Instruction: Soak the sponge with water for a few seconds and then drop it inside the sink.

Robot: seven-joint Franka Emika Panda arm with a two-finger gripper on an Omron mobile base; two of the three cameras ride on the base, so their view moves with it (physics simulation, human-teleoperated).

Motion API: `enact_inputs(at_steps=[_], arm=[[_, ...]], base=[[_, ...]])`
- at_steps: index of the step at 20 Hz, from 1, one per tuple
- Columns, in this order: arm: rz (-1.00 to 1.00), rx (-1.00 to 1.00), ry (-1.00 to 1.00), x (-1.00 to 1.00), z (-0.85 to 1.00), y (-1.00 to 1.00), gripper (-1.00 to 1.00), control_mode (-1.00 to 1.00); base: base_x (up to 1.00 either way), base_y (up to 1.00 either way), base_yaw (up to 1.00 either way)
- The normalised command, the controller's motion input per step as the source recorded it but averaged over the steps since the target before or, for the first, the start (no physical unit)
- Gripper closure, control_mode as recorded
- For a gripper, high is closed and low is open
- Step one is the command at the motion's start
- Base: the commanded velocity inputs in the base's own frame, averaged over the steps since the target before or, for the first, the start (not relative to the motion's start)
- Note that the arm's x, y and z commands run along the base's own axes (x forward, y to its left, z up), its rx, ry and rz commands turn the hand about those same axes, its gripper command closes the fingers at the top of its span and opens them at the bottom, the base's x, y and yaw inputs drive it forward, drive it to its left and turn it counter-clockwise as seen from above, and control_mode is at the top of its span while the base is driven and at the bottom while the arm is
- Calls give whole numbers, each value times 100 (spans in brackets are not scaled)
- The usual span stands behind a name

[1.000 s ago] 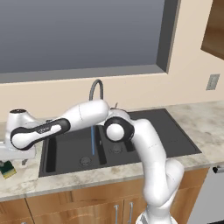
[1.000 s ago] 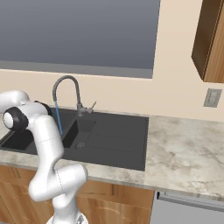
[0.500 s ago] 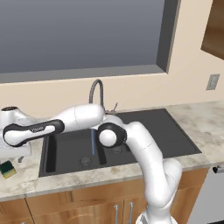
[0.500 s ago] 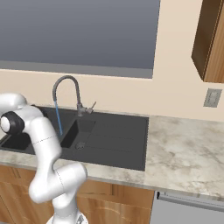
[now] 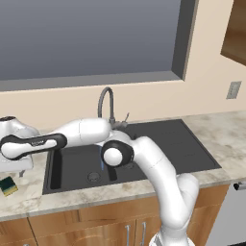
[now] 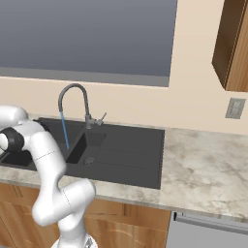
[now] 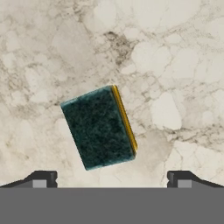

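At far left the sponge (image 5: pixel 7 185) lies green side up on the marble bench (image 5: pixel 29 202), left of the sink (image 5: pixel 158 144). The pincer (image 7: pixel 112 178) hangs directly above it with its jaws spread wide and nothing between them. Further right, water (image 6: pixel 64 131) runs from the faucet (image 6: pixel 72 97) into the basin

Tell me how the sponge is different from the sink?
The sponge is a small green and yellow block; the sink is big and dark charcoal. The sponge lies dry on the marble counter; the sink catches the water running from the faucet. Both are rectangular.
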Motion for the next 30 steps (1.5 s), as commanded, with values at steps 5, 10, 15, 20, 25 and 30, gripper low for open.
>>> enact_inputs(at_steps=[5,10,15,20,25,30], arm=[[0,0,-8,0,-17,5,-100,-100],[0,0,-13,0,-18,1,-100,-100],[0,0,-16,2,-24,0,-100,-100],[0,0,-9,9,-20,0,-100,-100],[0,0,-3,5,-8,0,-100,-100],[0,0,0,0,0,0,-100,-100]], base=[[0,0,0],[0,0,0],[0,0,0],[0,0,0],[0,0,0],[0,0,0]])
